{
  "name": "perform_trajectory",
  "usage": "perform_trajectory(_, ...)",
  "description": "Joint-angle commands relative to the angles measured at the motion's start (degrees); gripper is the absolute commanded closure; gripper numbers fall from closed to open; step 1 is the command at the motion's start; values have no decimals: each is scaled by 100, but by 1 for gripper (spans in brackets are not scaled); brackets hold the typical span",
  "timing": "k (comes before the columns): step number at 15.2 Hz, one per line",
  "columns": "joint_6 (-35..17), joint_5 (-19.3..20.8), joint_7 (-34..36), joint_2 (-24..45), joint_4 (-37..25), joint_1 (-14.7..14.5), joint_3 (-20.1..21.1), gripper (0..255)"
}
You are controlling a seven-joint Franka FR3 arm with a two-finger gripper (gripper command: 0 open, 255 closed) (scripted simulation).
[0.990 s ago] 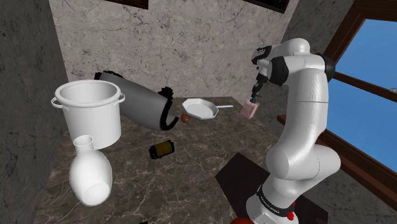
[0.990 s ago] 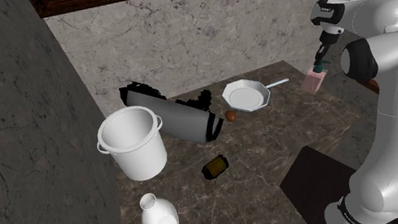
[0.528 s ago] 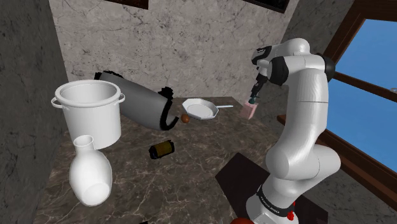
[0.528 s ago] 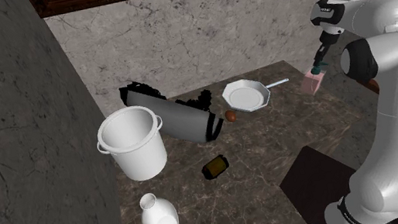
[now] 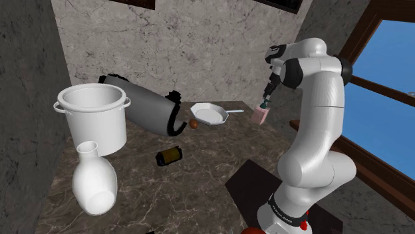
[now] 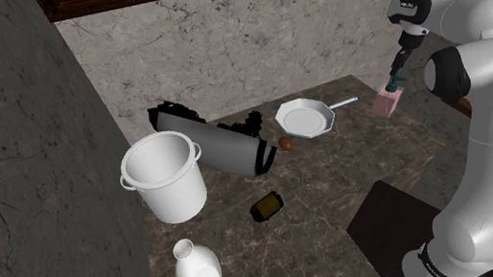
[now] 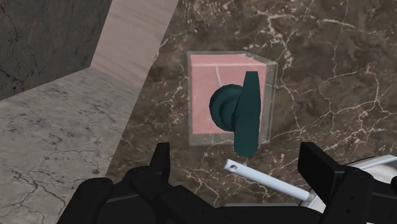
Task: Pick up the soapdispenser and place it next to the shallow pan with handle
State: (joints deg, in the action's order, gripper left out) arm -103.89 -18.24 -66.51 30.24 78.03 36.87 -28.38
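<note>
The soap dispenser (image 5: 261, 115) is a pink block in a clear case with a dark teal pump. It stands upright on the dark marble counter, just beyond the handle tip of the shallow white pan (image 5: 208, 114). From the second exterior view the dispenser (image 6: 386, 101) sits to the right of the pan (image 6: 303, 117). My gripper (image 5: 269, 95) hangs directly above the pump, open and holding nothing. In the wrist view the two fingers stand wide apart around my gripper's centre (image 7: 238, 156), with the dispenser (image 7: 229, 98) below them and the pan handle (image 7: 267, 182) beside it.
A big white pot (image 5: 93, 116) and a white vase (image 5: 94, 179) stand at the shoulder view's left. A dark cylinder (image 5: 149, 106) lies on its side by the pan, with a small brown ball (image 5: 193, 123) and a brown jar (image 5: 169, 156) nearby. Walls rise close behind the dispenser.
The fingers have gone from shut on the dispenser's pump to wide open, letting it go. The hand has lifted slightly; the dispenser stays where it stood.
</note>
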Motion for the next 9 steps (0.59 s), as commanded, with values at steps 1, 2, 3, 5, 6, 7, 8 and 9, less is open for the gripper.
perform_trajectory(1, 342, 19, 29, 0, -344, 67, -17, 0)
perform_trajectory(2, 342, 19, 29, 0, -344, 67, -17, 0)
perform_trajectory(3, 341, 19, 29, -1, -342, 66, -17, 0)
perform_trajectory(5, 342, 19, 29, 0, -344, 67, -17, 0)
perform_trajectory(6, 342, 19, 29, 0, -344, 67, -17, 0)
perform_trajectory(7, 342, 19, 29, 0, -344, 67, -17, 0)
perform_trajectory(8, 342, 19, 29, 0, -344, 67, -17, 0)
perform_trajectory(9, 342, 19, 29, 0, -344, 67, -17, 0)
